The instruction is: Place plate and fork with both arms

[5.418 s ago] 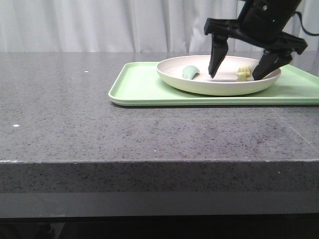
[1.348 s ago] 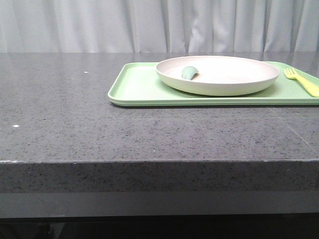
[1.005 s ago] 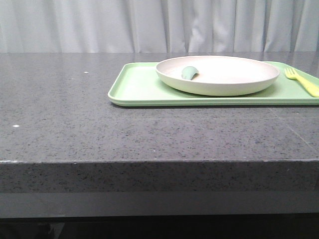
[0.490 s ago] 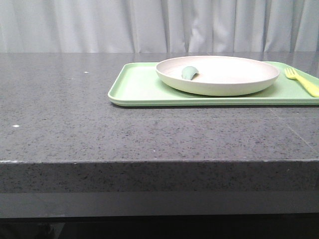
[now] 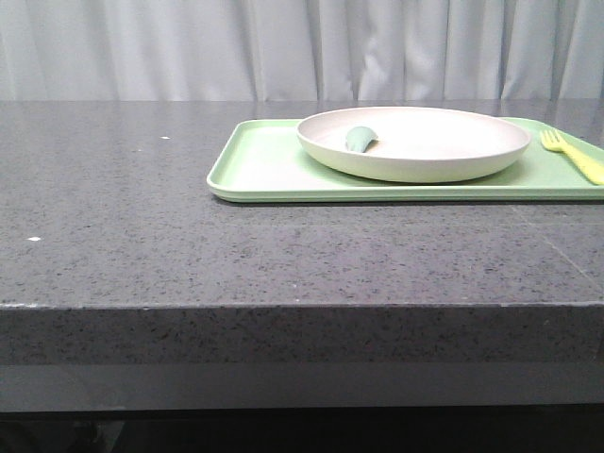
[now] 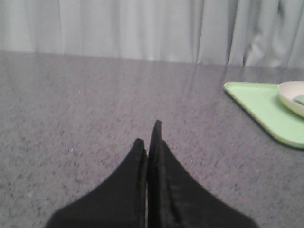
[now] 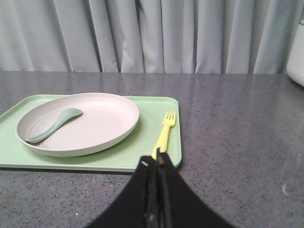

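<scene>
The off-white plate (image 5: 415, 142) sits on the light-green tray (image 5: 264, 165) at the back right of the table; it also shows in the right wrist view (image 7: 95, 123) and partly in the left wrist view (image 6: 292, 97). A grey-green utensil piece (image 5: 360, 139) lies in the plate. The pale yellow fork (image 5: 574, 156) lies on the tray right of the plate, tines away from me (image 7: 165, 130). My right gripper (image 7: 156, 164) is shut and empty, well short of the fork and high above the table. My left gripper (image 6: 148, 135) is shut and empty over bare table, left of the tray. Neither gripper shows in the front view.
The dark speckled table (image 5: 142, 217) stretches left of the tray, with its front edge near the camera. A grey curtain (image 5: 283, 47) hangs behind. A white object (image 7: 297, 52) stands at the edge of the right wrist view.
Seconds ago the right gripper stood open over the plate with the fork in the plate; now the fork lies on the tray. Over the last second nothing on the tray has visibly moved, but my left gripper is moving.
</scene>
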Controlling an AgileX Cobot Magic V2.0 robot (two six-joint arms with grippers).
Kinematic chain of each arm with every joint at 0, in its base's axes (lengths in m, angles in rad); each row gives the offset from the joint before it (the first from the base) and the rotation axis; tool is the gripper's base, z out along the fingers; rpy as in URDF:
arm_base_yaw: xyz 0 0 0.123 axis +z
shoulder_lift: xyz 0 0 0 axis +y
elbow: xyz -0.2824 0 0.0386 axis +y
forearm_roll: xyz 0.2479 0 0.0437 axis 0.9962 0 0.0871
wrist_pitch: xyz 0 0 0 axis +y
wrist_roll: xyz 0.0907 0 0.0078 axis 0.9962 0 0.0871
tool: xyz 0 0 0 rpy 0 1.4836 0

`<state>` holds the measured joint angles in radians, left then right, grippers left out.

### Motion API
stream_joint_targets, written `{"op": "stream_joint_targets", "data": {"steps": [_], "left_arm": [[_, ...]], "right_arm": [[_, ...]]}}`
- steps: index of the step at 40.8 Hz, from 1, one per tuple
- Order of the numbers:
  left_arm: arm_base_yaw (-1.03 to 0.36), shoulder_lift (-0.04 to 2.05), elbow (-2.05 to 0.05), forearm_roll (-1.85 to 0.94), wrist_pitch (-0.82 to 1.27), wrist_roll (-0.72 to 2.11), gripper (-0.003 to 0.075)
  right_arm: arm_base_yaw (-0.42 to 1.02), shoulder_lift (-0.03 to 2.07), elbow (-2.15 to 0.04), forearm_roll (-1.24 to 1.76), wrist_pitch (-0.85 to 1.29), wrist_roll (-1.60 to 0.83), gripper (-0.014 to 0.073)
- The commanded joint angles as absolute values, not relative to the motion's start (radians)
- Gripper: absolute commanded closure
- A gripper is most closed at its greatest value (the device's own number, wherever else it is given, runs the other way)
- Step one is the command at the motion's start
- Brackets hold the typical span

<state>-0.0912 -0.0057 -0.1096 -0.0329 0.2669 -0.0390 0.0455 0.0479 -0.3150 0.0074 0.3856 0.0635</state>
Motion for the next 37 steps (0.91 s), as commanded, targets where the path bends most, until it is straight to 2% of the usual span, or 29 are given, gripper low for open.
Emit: {"op": "stream_joint_targets", "data": {"steps": [1,10,37], "left_arm": [[-0.069,-0.024,-0.092,-0.036,0.183,-0.037,0.0738],[-0.052,-0.029,0.011,-0.036,0.102,-0.037,0.0738],[-0.052,-0.027,0.008,-0.036,0.11,-0.037,0.0738]], "right_arm": [[0.044,0.06,-0.341,0.0,0.3,0.056,0.066],[0.044,0.06,-0.341,0.0,0.3,0.056,0.066],[0.044,0.06,-0.341,0.0,0.3,0.056,0.066]]}}
